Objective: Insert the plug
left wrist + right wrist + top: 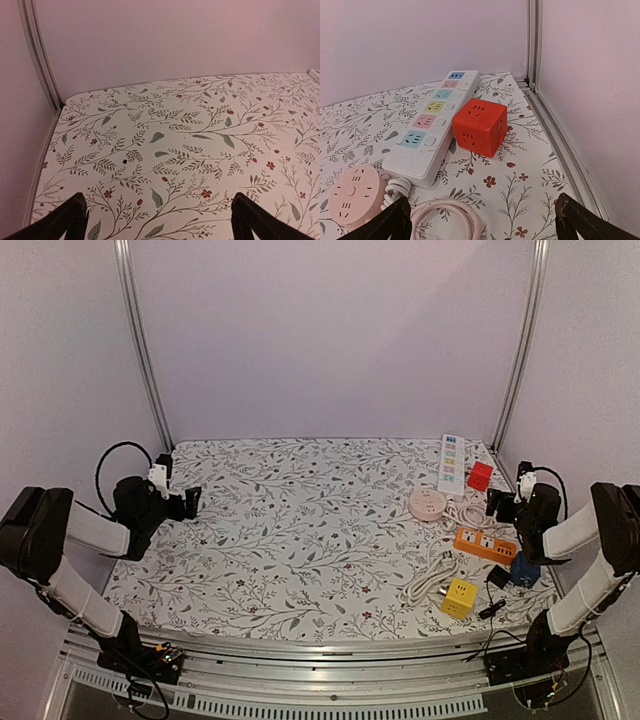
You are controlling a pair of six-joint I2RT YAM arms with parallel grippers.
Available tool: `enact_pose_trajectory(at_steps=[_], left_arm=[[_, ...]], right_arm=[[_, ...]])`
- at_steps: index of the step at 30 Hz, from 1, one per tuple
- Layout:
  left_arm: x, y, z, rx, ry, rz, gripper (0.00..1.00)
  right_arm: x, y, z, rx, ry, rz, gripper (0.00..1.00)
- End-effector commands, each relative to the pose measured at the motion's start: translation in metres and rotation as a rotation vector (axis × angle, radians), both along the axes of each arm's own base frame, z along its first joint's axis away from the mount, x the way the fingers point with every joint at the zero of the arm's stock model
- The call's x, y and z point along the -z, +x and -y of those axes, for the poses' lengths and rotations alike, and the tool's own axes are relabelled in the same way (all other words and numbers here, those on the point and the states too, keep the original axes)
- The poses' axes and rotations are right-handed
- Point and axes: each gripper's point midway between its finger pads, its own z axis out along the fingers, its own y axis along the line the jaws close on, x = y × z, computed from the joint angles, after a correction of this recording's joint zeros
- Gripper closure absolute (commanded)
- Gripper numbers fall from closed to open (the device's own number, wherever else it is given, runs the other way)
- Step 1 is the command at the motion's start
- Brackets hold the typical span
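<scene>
Nothing's done yet tbh: the left gripper [193,502] and right gripper [494,504] both have their jaws wide apart and empty. The white plastic corded plug [411,591] lies unplugged nearer the front than the right jaws, near the yellow cube socket [460,597]. Grabbing and inserting it are both still to do.

Everything lies on the right side of the tabletop [300,530]. The long strip [452,462] runs front to back at the rear, with a cube [480,476] just right of it. The round socket [427,504] sits at the strip's near end. Nearer lies a short strip [485,544]. Before that are the cable [428,580], a second cube [459,597], a plug [497,577] and, rightmost, a third cube [525,570].
</scene>
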Motion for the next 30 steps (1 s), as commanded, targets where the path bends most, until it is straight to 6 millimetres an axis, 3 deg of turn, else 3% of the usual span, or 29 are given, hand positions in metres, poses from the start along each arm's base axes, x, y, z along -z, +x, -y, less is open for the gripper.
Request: enact_pose_trajectory(at_steps=[1,3,6,9,10,12,15,16,20,24,27,28,30], left_arm=[[-0.002,0.0,0.001,0.0,-0.002,0.009,0.01],[-0.002,0.0,0.001,0.0,-0.001,0.008,0.01],[-0.001,0.001,0.001,-0.002,0.001,0.006,0.01],[-0.002,0.0,0.001,-0.006,0.001,0.01,0.01],[-0.004,0.002,-0.002,-0.019,0.0,0.014,0.01],[-0.014,0.014,-0.015,-0.086,-0.021,-0.042,0.01],[-0.054,0.033,-0.012,-0.026,0.062,-0.188,0.0],[-0.065,0.035,-0.01,0.005,0.101,-0.214,0.0],[-0.083,0.015,-0.002,0.12,0.202,-0.389,0.01],[-0.088,-0.014,0.005,0.201,0.224,-0.507,0.01],[-0.088,-0.032,0.012,0.25,0.228,-0.555,0.0],[-0.086,-0.036,0.014,0.264,0.225,-0.571,0.01],[-0.082,-0.044,0.021,0.299,0.209,-0.598,0.01]], right_arm=[[-0.028,-0.013,0.026,0.17,0.0,0.003,0.01],[-0.06,-0.017,0.031,0.212,0.029,0.013,0.01],[-0.088,-0.015,0.029,0.219,0.103,-0.038,0.01],[-0.093,-0.017,0.031,0.278,0.194,-0.175,0.01],[-0.082,-0.021,0.031,0.299,0.212,-0.268,0.01],[-0.084,-0.02,0.026,0.323,0.263,-0.342,0.01],[-0.089,-0.014,0.008,0.321,0.279,-0.421,0.01],[-0.091,-0.011,-0.006,0.301,0.254,-0.443,0.01],[-0.103,0.01,-0.037,0.282,0.191,-0.476,0.01],[-0.079,0.057,-0.067,0.227,0.219,-0.568,0.01],[-0.064,0.085,-0.073,0.222,0.172,-0.666,0.01],[-0.038,0.092,-0.074,0.225,0.136,-0.744,0.01],[-0.012,0.102,-0.08,0.204,0.115,-0.826,0.01]])
